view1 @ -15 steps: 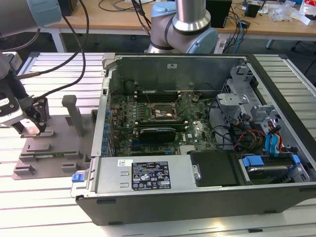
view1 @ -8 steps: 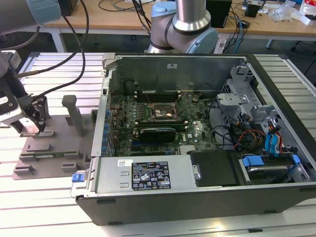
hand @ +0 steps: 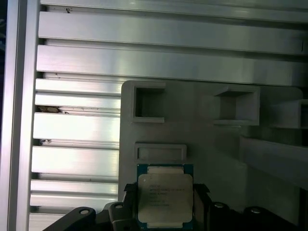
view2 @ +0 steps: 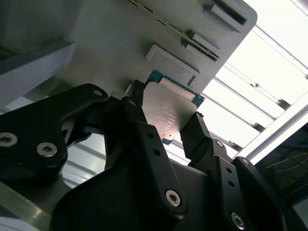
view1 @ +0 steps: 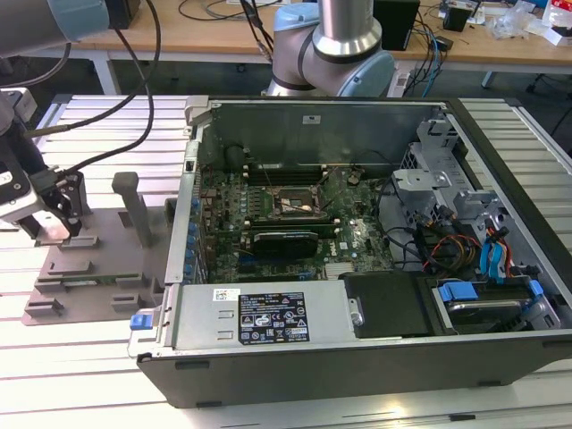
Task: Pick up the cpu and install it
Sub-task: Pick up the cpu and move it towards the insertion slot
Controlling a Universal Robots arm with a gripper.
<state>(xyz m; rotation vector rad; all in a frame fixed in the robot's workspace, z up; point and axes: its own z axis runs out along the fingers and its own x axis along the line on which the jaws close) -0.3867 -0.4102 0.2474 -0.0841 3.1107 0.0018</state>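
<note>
Gripping the cpu [view2: 168,113] by two opposite edges, the hand [view2: 166,122] is hanging low over the grey plastic tray [view2: 110,38], its black fingers [view2: 192,132] pressing narrow against the chip's sides in both wrist views. Whether the chip is resting on the tray or is just clear of it, I cannot tell. In the exterior view the hand [view1: 54,232] is working at that view's left, well apart from the open computer case [view1: 357,340], whose motherboard socket [view1: 295,206] is lying exposed. Tray and case are sitting on the slotted aluminium desk [view1: 89,357].
</note>
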